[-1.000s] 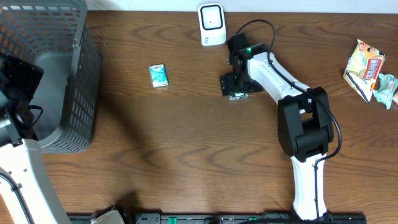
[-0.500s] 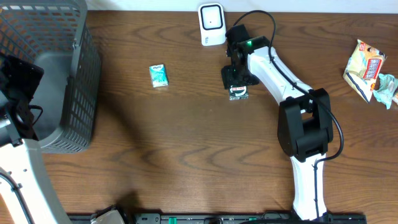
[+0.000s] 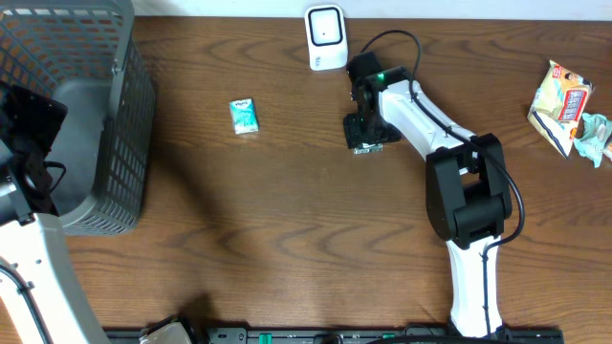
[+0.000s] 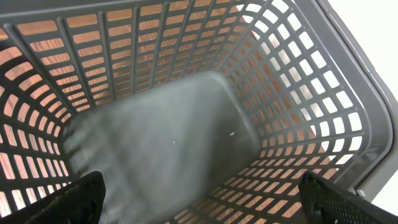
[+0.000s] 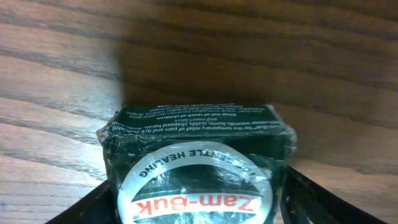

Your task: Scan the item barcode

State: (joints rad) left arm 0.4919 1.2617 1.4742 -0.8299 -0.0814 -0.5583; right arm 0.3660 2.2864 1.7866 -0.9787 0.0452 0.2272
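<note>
The item is a dark green Zam-Buk box (image 5: pixel 199 134) with a round white label, lying on the wooden table just below the white scanner (image 3: pixel 326 36). My right gripper (image 5: pixel 196 208) is closing on the box, one finger against each side. In the overhead view the right gripper (image 3: pixel 363 127) covers most of the box (image 3: pixel 366 146). No barcode shows on the visible faces. My left gripper (image 4: pixel 199 208) hangs open inside the grey basket (image 4: pixel 298 93), its fingertips (image 4: pixel 81 199) far apart with nothing between them.
A small teal packet (image 3: pixel 245 116) lies left of the box. Snack packets (image 3: pixel 566 105) sit at the right edge. The grey basket (image 3: pixel 120 124) stands at the far left, with the left arm (image 3: pixel 29 153) over it.
My right gripper's jaws have narrowed from wide open onto the Zam-Buk box and shifted slightly over it. The left arm has not moved.
</note>
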